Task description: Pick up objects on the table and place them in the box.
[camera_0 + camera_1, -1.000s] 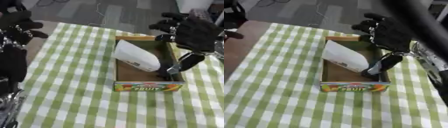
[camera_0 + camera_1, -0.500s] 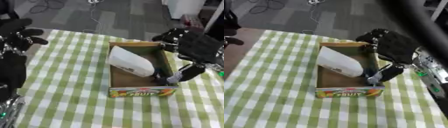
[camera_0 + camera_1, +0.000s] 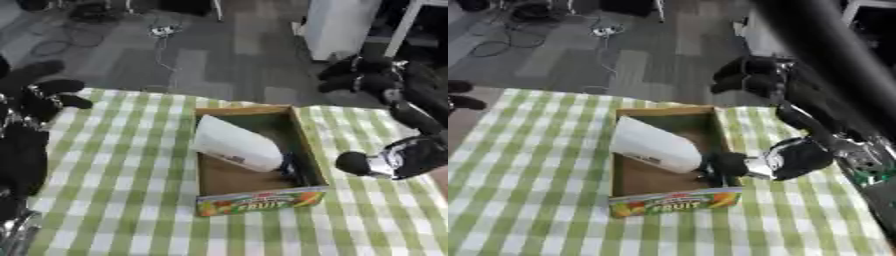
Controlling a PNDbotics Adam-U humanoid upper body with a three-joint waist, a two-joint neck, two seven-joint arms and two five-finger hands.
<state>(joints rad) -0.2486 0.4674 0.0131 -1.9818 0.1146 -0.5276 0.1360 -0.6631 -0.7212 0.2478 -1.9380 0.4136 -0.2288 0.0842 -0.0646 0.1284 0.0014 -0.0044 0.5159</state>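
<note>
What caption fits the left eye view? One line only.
White spray bottle lying in the fruit box on a green checked tablecloth, right hand raised beside it.

The box (image 3: 305, 145) stands mid-desk (image 3: 122, 200), nearer the far edge. In it a spray bottle leans from the left wall toward the right, its dark spray head at the right end. The right robot hand (image 3: 385, 125) hangs beyond the box's right wall; the left robot hand (image 3: 35, 95) is at the desk's left edge.
</note>
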